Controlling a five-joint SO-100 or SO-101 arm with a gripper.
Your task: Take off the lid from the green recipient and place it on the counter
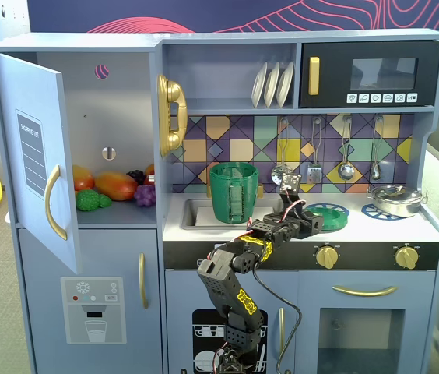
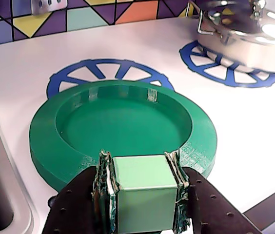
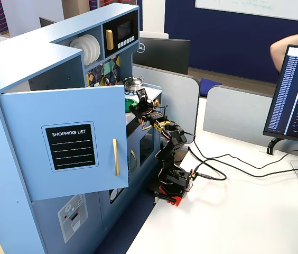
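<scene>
From the wrist view I see my two-finger gripper with its jaws pinching the small light-green tab of the flat round dark-green plastic lid. The lid lies top side up on the pale grey-white counter, over a blue printed burner circle. In a fixed view, the tall dark-green bucket-like recipient stands uncovered in the recessed sink, left of the lid. A silver metal pot sits on the right burner.

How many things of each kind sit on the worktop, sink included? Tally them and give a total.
Lid: 1
Cup: 1
Pot: 1
Burner prints: 2
Total: 5
</scene>
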